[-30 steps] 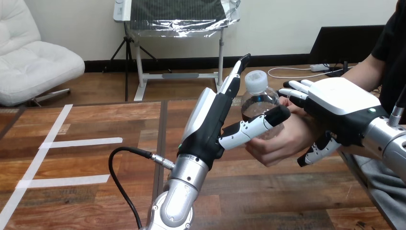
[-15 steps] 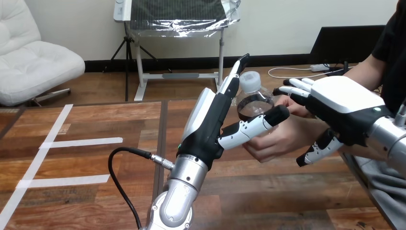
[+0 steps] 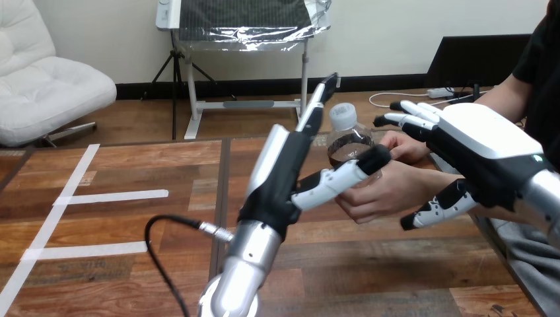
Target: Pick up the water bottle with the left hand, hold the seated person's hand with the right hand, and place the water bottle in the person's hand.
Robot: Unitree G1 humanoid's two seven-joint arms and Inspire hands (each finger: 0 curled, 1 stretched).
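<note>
A clear water bottle (image 3: pixel 346 136) with a white cap and a dark band leans in the person's hand (image 3: pixel 386 191), whose fingers curl round its lower part. My left hand (image 3: pixel 280 173) reaches forward just left of the bottle, fingers straight out beside its cap. Its thumb (image 3: pixel 340 175) reaches across the front of the bottle, and the hand is open. To the right, my right hand (image 3: pixel 479 145) hovers over the person's forearm with straight fingers (image 3: pixel 403 117) pointing left. Its thumb (image 3: pixel 436 208) hangs below the forearm, not curled round it.
Strips of white tape (image 3: pixel 109 196) mark the wooden table (image 3: pixel 370 271) at the left. A black cable (image 3: pixel 168 224) loops from my left wrist. The person sits at the table's right side.
My left hand has barely moved beside the bottle. My right hand has risen a little, still over the person's forearm. The bottle stays in the person's hand, slightly lower.
</note>
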